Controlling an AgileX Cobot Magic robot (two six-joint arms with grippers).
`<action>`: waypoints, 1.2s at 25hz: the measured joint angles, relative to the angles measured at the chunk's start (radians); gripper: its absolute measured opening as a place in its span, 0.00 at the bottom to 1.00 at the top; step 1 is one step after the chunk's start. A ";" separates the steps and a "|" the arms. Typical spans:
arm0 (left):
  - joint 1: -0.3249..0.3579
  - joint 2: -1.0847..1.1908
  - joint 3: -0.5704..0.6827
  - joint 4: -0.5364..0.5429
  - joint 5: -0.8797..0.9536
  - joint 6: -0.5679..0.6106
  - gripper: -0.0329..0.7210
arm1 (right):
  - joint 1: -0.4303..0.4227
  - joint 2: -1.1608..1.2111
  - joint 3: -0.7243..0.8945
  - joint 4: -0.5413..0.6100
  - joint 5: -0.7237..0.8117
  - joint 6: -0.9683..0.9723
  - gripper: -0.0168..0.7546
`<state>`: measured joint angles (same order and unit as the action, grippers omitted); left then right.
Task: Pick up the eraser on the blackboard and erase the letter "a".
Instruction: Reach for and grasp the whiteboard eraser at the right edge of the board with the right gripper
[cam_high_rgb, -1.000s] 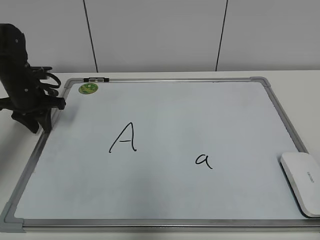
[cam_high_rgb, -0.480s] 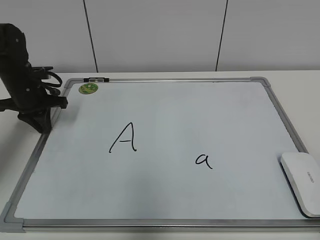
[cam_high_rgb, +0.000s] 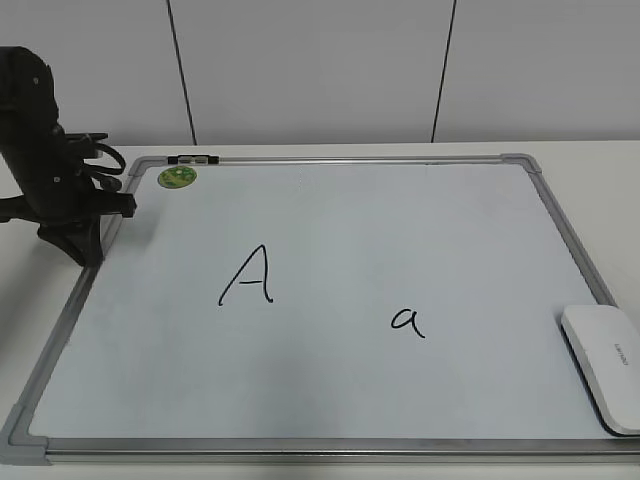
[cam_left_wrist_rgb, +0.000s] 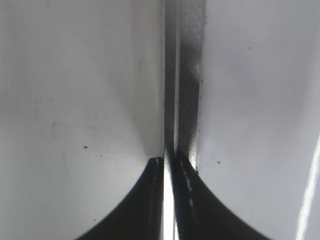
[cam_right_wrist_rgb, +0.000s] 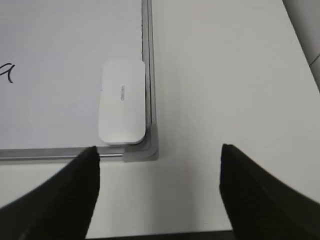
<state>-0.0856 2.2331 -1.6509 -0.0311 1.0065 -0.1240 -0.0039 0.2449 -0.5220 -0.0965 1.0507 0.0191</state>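
The white eraser (cam_high_rgb: 603, 365) lies at the blackboard's near right corner; in the right wrist view (cam_right_wrist_rgb: 122, 101) it sits just inside the frame. The blackboard (cam_high_rgb: 350, 220) lies flat on the table. The small letter "a" (cam_high_rgb: 408, 321) is right of centre, and it shows at the left edge of the right wrist view (cam_right_wrist_rgb: 6, 72). My left gripper (cam_high_rgb: 78, 250) is shut on the board's left frame (cam_left_wrist_rgb: 169, 160). My right gripper (cam_right_wrist_rgb: 158, 149) is open and empty, above the table just off the board's near right corner, and is out of the exterior view.
A larger capital "A" (cam_high_rgb: 248, 276) is written left of centre. A round green magnet (cam_high_rgb: 177, 177) and a small black clip (cam_high_rgb: 192, 159) sit at the far left corner. White table surrounds the board; a white wall stands behind.
My left gripper closed on the board's left edge a moment ago and has held still since. The eraser and the letters are unchanged.
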 joint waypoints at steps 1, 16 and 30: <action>0.000 0.000 0.000 0.002 0.000 0.000 0.08 | 0.006 0.057 -0.011 -0.007 -0.039 0.000 0.74; 0.000 0.000 -0.002 0.003 0.004 0.000 0.09 | 0.100 0.814 -0.261 0.097 -0.088 0.000 0.75; 0.000 0.001 -0.003 -0.007 0.006 0.002 0.10 | 0.076 1.245 -0.326 0.107 -0.148 0.047 0.90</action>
<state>-0.0856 2.2339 -1.6541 -0.0376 1.0120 -0.1218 0.0720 1.4898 -0.8483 0.0101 0.9031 0.0661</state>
